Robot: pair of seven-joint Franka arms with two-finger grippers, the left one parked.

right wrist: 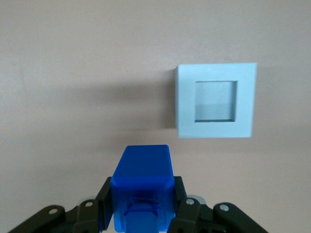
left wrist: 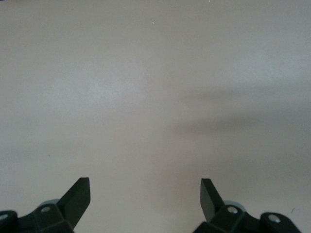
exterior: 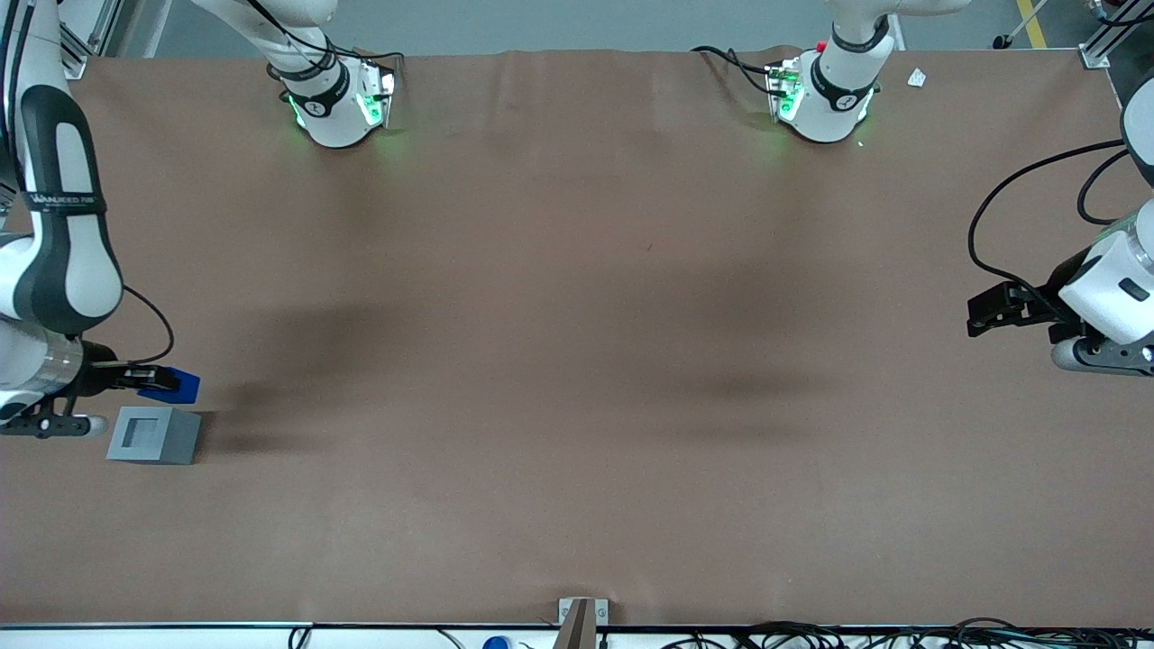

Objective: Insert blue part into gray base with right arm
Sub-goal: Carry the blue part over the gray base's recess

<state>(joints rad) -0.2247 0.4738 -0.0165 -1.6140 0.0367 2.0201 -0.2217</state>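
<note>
Front view, working arm's end of table first:

1. Right arm: white w/ black forearm panels, thin black cable looping off wrist. Reaches down over the table edge at its own end.
2. Gripper: black, 2-finger, held above table surface. Claw clamped on the blue part; wrist view shows a finger pressed to each side of the block.
3. Blue part: bright-blue block, sticks out past the fingertips, lifted clear of table. Sits just beside the gray base, slightly farther from front camera than it; not over the recess. In wrist view block's end face points at the table, w/ base off to one side, apart from it.
4. Gray base: square gray box, flat on table, upright. Square recess in top face open, nothing in it; wrist view confirms recess unoccupied, inner floor visible. Casts shadow toward table middle.
5. Table: brown cover, slight creases, soft shadows in mid area.
6. Arm bases: two white pedestals w/ green lights, one & one, both at table edge farthest from front camera.
7. Small white scrap: lies near the second pedestal, toward parked arm's end.

Left wrist view: bare table surface only, w/ faint shadow band.
</note>
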